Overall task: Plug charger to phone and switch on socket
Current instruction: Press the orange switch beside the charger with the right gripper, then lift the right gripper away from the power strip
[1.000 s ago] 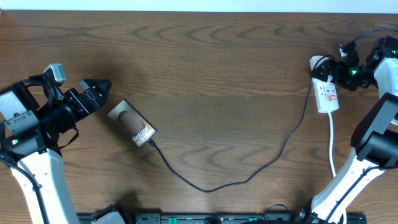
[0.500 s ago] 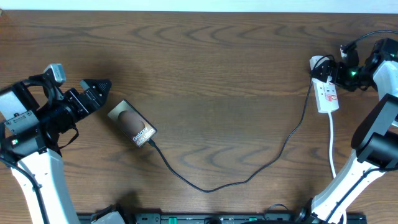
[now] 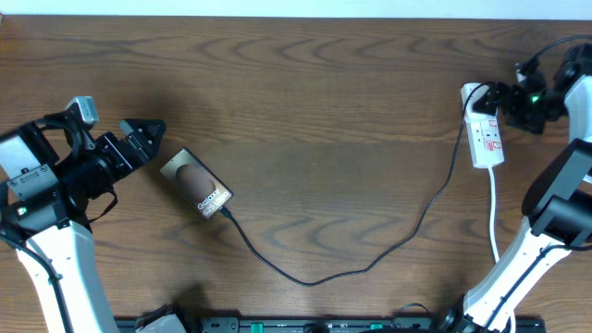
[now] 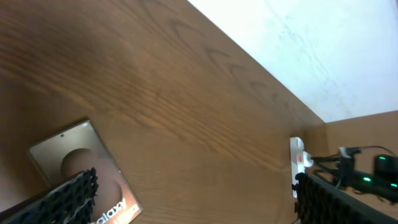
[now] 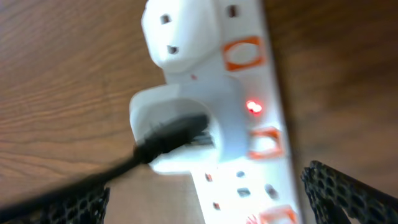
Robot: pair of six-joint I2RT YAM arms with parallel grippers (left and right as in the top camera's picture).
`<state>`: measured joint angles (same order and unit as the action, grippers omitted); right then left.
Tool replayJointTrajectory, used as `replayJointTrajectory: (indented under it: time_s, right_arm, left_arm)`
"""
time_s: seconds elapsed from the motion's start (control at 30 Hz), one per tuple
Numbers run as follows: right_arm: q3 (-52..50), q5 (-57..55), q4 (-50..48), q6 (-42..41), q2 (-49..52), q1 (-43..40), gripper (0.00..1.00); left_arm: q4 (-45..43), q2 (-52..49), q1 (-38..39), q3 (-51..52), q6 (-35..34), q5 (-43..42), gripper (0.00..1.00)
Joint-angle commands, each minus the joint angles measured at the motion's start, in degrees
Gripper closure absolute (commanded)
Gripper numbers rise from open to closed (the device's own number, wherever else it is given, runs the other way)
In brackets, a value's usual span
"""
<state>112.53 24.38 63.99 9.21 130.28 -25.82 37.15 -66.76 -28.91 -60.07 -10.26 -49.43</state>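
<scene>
Broadly, the table carries everything, with the two arms at opposite ends

- Right arm: rises from the near right edge and folds back over the far right corner, wrist pointing toward the socket. Right gripper hovers at the strip's far end, jaws fully apart, holding nothing; whether a finger touches the casing cannot be told
- Left arm: is raised at the left edge, wrist aimed at the phone. Left gripper is spread wide and empty, near the phone but apart from it
- Socket: white strip lying along the right edge, a white adapter seated in it
- Phone: flat on the wood, left of centre, screen up
- Charger: thin black cable sagging from the adapter across the table, its tip meeting the phone's near end, apparently plugged in
- Red light: glows beside the adapter

Judgement: the step in hand is the switch, probably done. A second press would undo it, so check the light first. If pressing, use one fingertip, straight down on the rocker, clear of the cable; the strip looks light and could slide
</scene>
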Motion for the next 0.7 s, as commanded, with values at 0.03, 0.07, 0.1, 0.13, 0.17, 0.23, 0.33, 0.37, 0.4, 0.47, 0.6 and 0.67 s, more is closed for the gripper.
replayJointTrajectory:
  time_s: [0.03,0.07,0.1,0.13,0.17,0.23,0.33,0.37,0.4,0.47,0.6,0.67]
  right_arm:
    - [7.52,-4.52,4.09,-0.87,0.13,-0.39,0.01]
    - [8.90,-4.55,5.22,-1.05,0.13,-0.39,0.01]
    - [10.27,-4.52,6.40,-1.09,0.13,-0.39,0.01]
    - [11.82,-4.57,7.78,-1.53,0.13,-0.39,0.01]
    - [13.14,-4.57,8.98,-1.66,0.11,-0.39,0.01]
    - [15.58,-4.61,11.17,-2.19,0.11,-0.39,0.01]
    - [19.63,-7.56,15.28,-5.09,0.11,-0.35,0.01]
    - [20.96,-8.85,16.74,-6.05,0.11,-0.31,0.01]
    - [22.32,-10.19,18.21,-7.10,0.11,-0.26,0.01]
    - [25.24,-12.50,21.35,-9.05,0.02,-0.22,0.01]
    - [29.90,-13.79,26.21,-12.00,-1.05,0.02,0.01]
    - [31.52,-13.75,27.93,-13.88,-2.14,0.22,0.01]
  left_arm:
    - [0.35,-0.22,0.11,-0.90,0.79,1.46,0.01]
    - [0.35,-0.22,0.11,-0.90,0.79,1.46,0.01]
    - [0.35,-0.22,0.11,-0.90,0.81,1.46,0.01]
    - [0.35,-0.22,0.11,-0.90,0.79,1.46,0.01]
    - [0.35,-0.22,0.11,-0.90,0.79,1.46,0.01]
    - [0.35,-0.22,0.11,-0.90,0.79,1.46,0.01]
    - [0.35,-0.22,0.11,-0.90,0.79,1.49,0.01]
    - [0.35,-0.22,0.11,-0.90,0.79,1.49,0.01]
    - [0.35,-0.22,0.11,-0.90,0.79,1.46,0.01]
    - [0.35,-0.22,0.11,-0.90,0.79,1.49,0.01]
    - [0.35,-0.22,0.11,-0.90,0.79,1.49,0.01]
    - [0.35,-0.22,0.11,-0.90,0.79,1.49,0.01]
